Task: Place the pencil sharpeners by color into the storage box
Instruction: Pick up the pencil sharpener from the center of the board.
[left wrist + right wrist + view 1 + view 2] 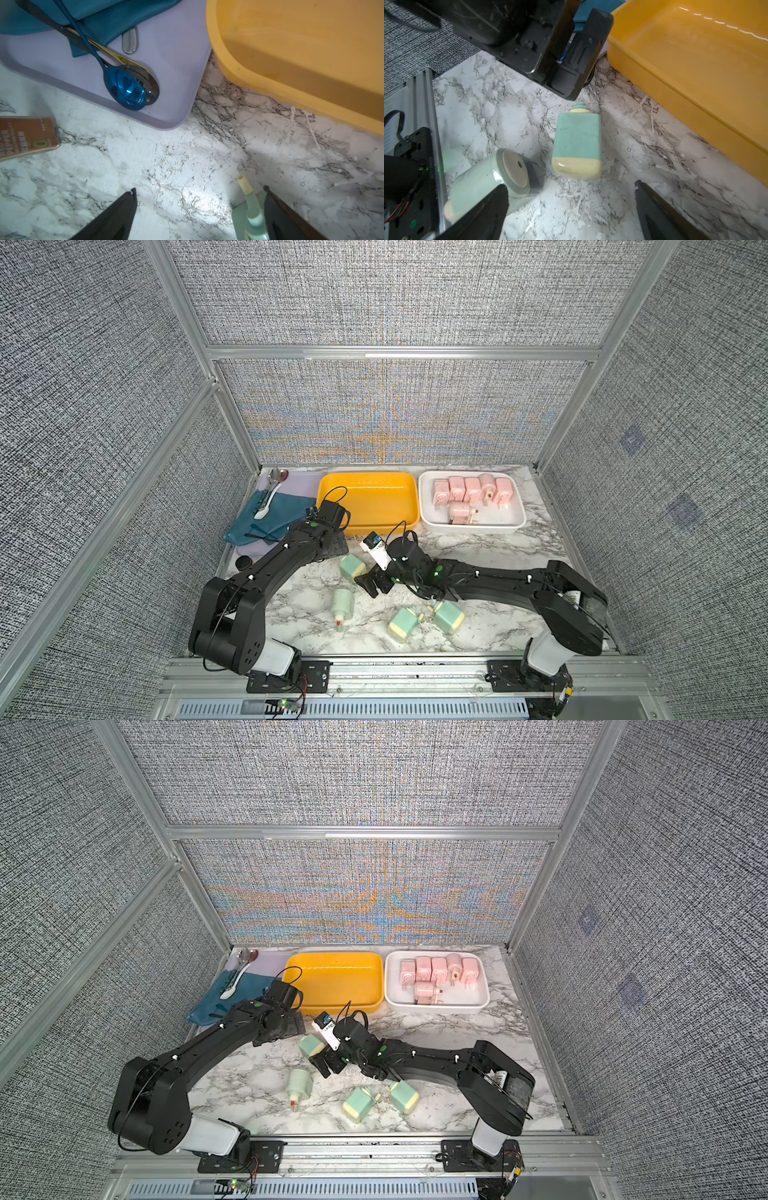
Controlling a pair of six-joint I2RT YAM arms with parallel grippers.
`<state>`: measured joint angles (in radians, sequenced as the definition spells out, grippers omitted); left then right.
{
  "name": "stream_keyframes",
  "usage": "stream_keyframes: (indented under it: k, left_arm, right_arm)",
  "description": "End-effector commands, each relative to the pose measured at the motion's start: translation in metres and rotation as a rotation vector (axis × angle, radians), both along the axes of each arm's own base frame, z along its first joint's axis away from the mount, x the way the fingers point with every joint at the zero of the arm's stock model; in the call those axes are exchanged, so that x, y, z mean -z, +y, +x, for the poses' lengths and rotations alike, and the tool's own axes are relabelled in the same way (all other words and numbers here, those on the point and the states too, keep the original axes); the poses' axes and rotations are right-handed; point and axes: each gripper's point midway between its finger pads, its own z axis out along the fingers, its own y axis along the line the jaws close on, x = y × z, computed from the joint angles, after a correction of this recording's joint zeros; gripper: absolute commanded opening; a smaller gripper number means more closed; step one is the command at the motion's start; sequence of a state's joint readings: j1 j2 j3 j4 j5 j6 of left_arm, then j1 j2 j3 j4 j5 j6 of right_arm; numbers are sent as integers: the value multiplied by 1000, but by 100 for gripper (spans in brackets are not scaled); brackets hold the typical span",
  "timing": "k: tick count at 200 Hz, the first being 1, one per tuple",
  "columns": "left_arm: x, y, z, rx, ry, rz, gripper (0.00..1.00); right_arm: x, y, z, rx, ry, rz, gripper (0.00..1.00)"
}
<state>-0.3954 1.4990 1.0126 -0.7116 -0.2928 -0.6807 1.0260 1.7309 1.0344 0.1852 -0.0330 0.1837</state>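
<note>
Right wrist view gives you the best look. The right jaws are wide open and hold nothing. One green sharpener point(577, 143) lies flat on the bench point(591, 207) just in front of them, in line with the gap. Its long way points straight away from the jaws, with the cream end close and the small knob end far. So I think you can go forward and down and shut across its two long sides, with hardly any turning.

In a top view the same green sharpener point(352, 567) sits just beside the tips of the right jaws, at the end of the right arm point(490, 578). The left arm point(286, 560) is close on its other side. The left wrist view shows the left jaws wide open too, and empty. There the green sharpener point(252, 216) is beside one side of them, not in the gap. Both arms are near, but the right one looks better lined up for this grab. Take care that the two arms do not bump.

A second green sharpener point(483, 185) lies close to one side of the right jaws, so try not to knock it. Two more green sharpeners point(402, 624) point(448, 616) lie nearer the front of the bench.

Six pink sharpeners point(472, 489) are in the white box point(473, 527). The yellow box point(685, 52) is empty and near the green sharpener. I think the green ones go there.
</note>
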Motion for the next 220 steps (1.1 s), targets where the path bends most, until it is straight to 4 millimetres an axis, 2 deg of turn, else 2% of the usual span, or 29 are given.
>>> stream_keyframes:
  k: [1, 37, 52, 89, 153, 188, 220]
  left_arm:
    - [7, 9, -2, -23, 24, 43, 100]
    - [20, 9, -5, -23, 64, 45, 100]
    - [23, 8, -7, -19, 79, 43, 100]
    - [30, 7, -15, -16, 117, 29, 99]
    - [33, 6, -31, -12, 149, 7, 99]
    - [24, 13, -33, -9, 131, 39, 99]
    - [5, -1, -28, 108, 59, 8, 99]
  right_arm:
    - [3, 8, 10, 43, -8, 5, 97]
    - [18, 22, 9, -9, 10, -26, 97]
    - [24, 23, 8, -17, 16, -51, 97]
    - [47, 1, 20, 50, -21, -199, 97]
    - [41, -30, 51, 168, -86, -279, 97]
    - [40, -46, 69, 224, -102, -303, 97]
    - [41, -58, 85, 311, -108, -327, 97]
